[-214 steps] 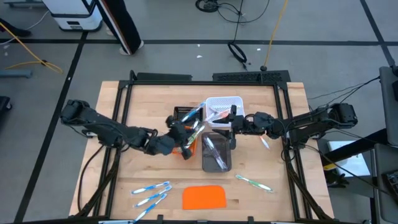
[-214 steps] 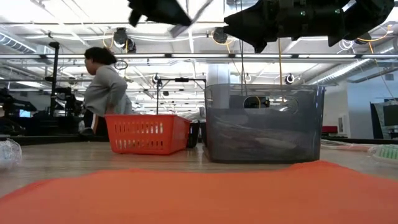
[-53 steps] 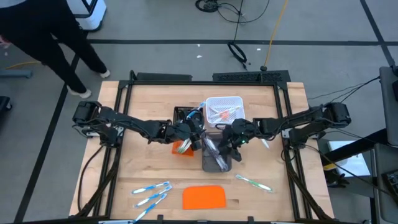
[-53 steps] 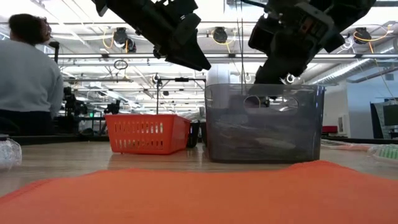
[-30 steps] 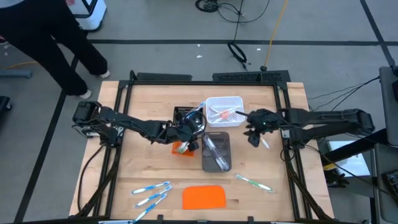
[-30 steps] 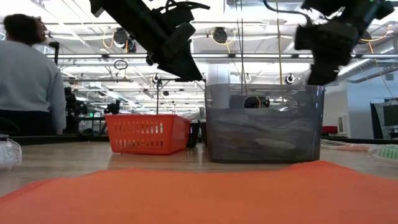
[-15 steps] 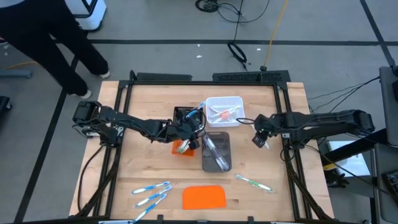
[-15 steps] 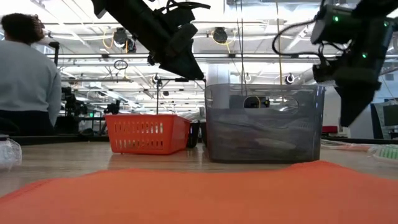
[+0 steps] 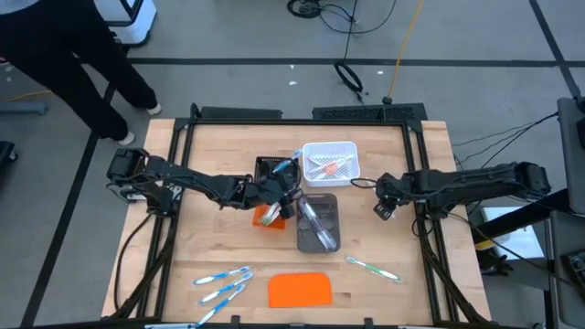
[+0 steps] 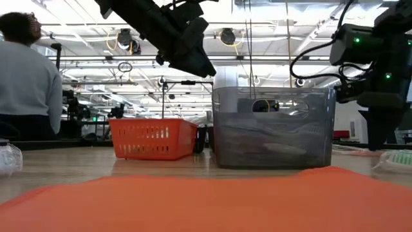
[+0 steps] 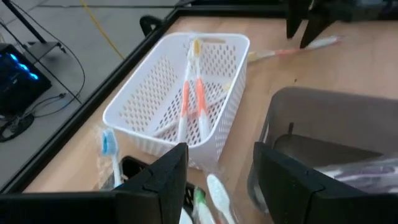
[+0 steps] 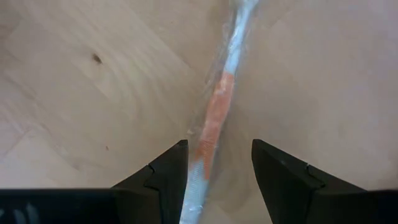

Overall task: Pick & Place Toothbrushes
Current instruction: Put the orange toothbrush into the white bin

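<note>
Right wrist view: an orange-and-white toothbrush [image 12: 214, 118] in a clear wrapper lies flat on the wooden table [image 12: 74, 112], directly below the gap between the right gripper's [image 12: 216, 163] parted fingers [image 12: 163, 171]; the fingers stand either side of it, and contact cannot be confirmed. No brand, label or legible writing is visible in any view.

In the high view the right gripper [image 9: 385, 207] is low over the table near its right edge, beside the frame rail.

Other toothbrushes: two orange ones [image 11: 191, 93] lie lengthwise inside the white basket [image 11: 143, 102] toward the far edge of the table; a green one [image 9: 372, 268] lies loose toward the near right corner; three blue ones [image 9: 222, 283] lie in a fan toward the near left corner, just beside the orange slab [image 9: 301, 290] at the near edge. Pale items lie in the grey bin [image 9: 319, 222] at the table's centre; their kind cannot be told.

The left gripper [image 9: 285, 195] hovers at the centre, between the orange basket [image 9: 268, 216] and the grey bin. Its fingers [image 11: 163, 177] are part open and hold nothing. Toothbrush heads, blue [image 11: 109, 144] and white [image 11: 217, 190], show just beyond them.

Low view: a person [image 10: 29, 77] stands beyond the table at the left, back turned.
</note>
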